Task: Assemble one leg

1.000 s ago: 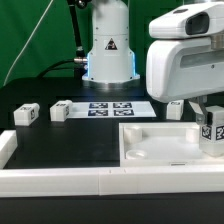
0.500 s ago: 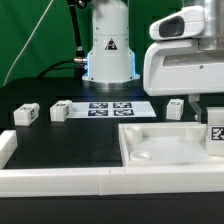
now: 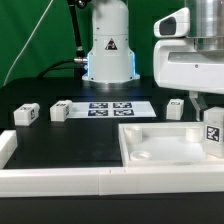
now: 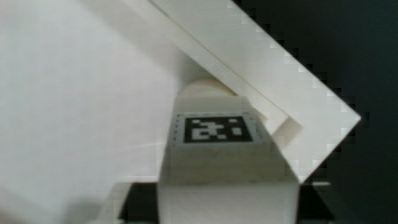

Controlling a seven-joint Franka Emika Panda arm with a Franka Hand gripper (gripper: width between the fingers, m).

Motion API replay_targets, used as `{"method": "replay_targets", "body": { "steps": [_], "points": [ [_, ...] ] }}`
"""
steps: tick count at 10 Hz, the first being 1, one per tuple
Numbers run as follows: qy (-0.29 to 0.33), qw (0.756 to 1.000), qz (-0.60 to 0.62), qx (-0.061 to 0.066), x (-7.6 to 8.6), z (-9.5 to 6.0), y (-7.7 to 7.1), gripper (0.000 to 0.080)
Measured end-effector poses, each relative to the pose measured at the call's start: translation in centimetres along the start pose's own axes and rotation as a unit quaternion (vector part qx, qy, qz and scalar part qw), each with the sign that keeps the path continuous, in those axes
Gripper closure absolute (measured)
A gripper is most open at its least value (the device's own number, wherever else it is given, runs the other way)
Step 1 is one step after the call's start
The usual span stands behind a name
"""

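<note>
Exterior view: end effector (image 3: 212, 116) gripping the small white block-shaped plastic leg (image 3: 213, 136), at a right-hand corner of the large white square tabletop tray (image 3: 160, 126) on the black bench (image 3: 70, 140).

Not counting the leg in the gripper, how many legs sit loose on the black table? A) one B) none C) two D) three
D: two loose legs sit at the exterior view's left and a third leg by the far edge of the tabletop; the gripper holds the fourth leg.
</note>
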State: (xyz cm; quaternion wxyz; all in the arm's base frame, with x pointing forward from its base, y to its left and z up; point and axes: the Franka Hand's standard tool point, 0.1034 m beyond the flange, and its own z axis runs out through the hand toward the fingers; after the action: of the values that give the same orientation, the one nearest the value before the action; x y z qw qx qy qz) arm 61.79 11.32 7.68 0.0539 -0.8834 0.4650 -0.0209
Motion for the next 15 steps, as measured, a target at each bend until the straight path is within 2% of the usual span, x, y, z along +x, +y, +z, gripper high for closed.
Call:
{"method": "replay_targets", "body": {
  "steps": [3, 4, 5, 6, 7, 8, 10, 12, 15],
  "points": [
    [-0.007, 0.994, 0.110, 0.004, -0.04, 0.01, -0.02, 0.0508],
    [-0.009, 0.992, 0.123, 0.005, -0.14, 0.02, -0.07, 0.0428],
    [-0.009, 0.996, 0.093, 0.006, -0.09, 0.01, -0.05, 0.0428],
    [-0.010, 0.998, 0.059, 0.007, 0.12, -0.02, 0.02, 0.0231],
    [-0.010, 0.999, 0.050, 0.007, 0.07, -0.08, -0.07, 0.0231],
    [-0.009, 1.000, -0.003, 0.008, 0.07, -0.11, -0.13, 0.0166],
    [-0.008, 0.994, -0.108, 0.009, 0.00, -0.17, -0.28, 0.0152],
    [-0.010, 0.974, -0.226, 0.008, -0.06, 0.01, -0.37, 0.0151],
    [-0.016, 0.911, -0.413, -0.008, 0.29, 0.62, -0.65, 0.0151]
  ]
}}
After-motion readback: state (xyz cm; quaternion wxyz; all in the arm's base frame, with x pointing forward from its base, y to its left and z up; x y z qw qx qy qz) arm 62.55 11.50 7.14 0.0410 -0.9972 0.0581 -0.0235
